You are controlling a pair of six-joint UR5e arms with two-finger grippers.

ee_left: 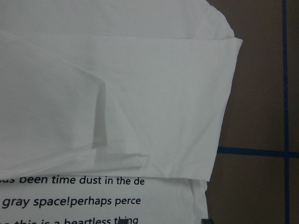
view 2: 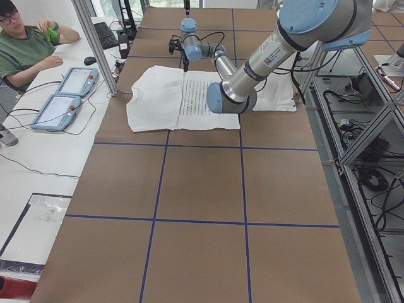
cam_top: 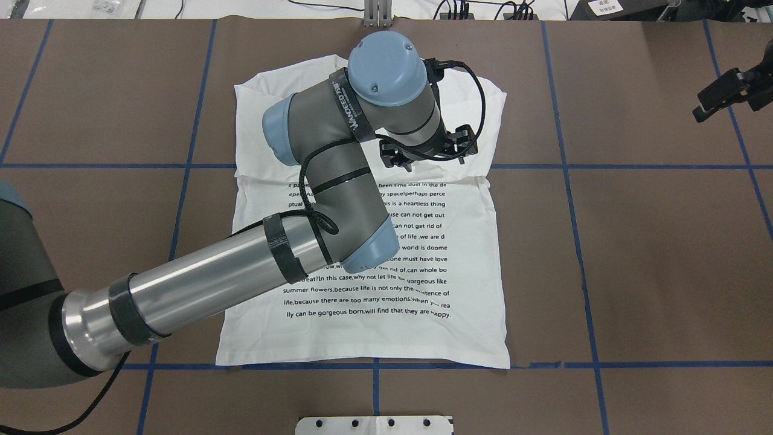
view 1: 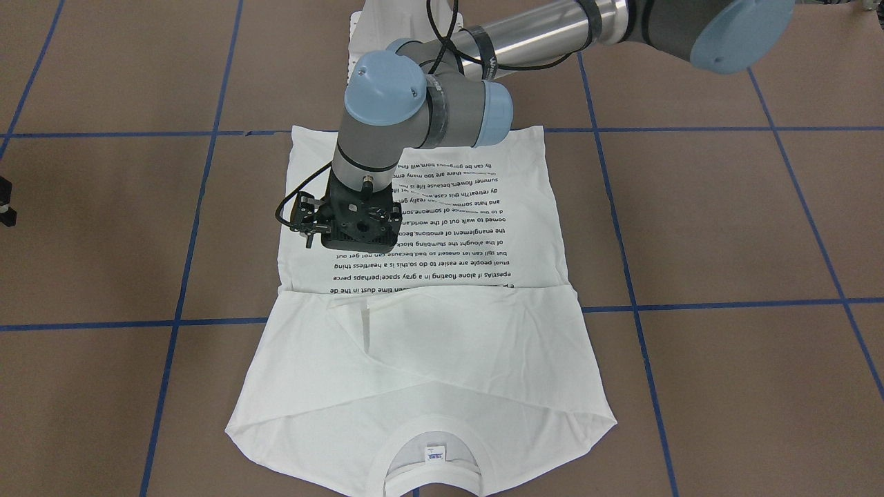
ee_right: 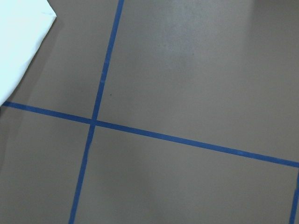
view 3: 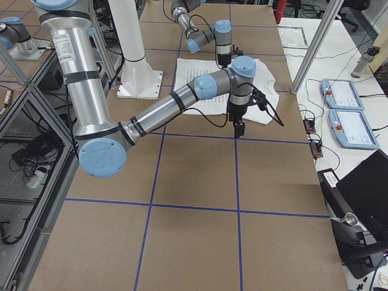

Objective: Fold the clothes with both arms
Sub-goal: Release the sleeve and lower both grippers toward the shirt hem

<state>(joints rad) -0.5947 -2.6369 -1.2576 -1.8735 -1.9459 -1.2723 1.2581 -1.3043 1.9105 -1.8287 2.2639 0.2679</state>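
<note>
The white shirt [view 1: 449, 359] lies flat on the brown table, printed text up, with its sleeves folded across the plain collar half [cam_top: 290, 90]. The collar [view 1: 431, 476] points away from the robot. My left gripper [view 1: 359, 231] hangs pointing down over the shirt [ee_left: 140, 93], near the fold line where the text begins. Only two dark fingertips [ee_left: 122, 222] show, apart, with no cloth between them. My right gripper [cam_top: 706, 106] hovers above bare table well off the shirt's side, its fingers parted and holding nothing. One shirt corner [ee_right: 18, 37] shows in the right wrist view.
Blue tape lines [cam_top: 374, 366] mark a grid on the table. The white pedestal base [cam_top: 374, 425] sits at the robot's edge. A seated person [view 2: 25, 44] and two control pendants [view 2: 66, 95] are at a side desk beyond the table.
</note>
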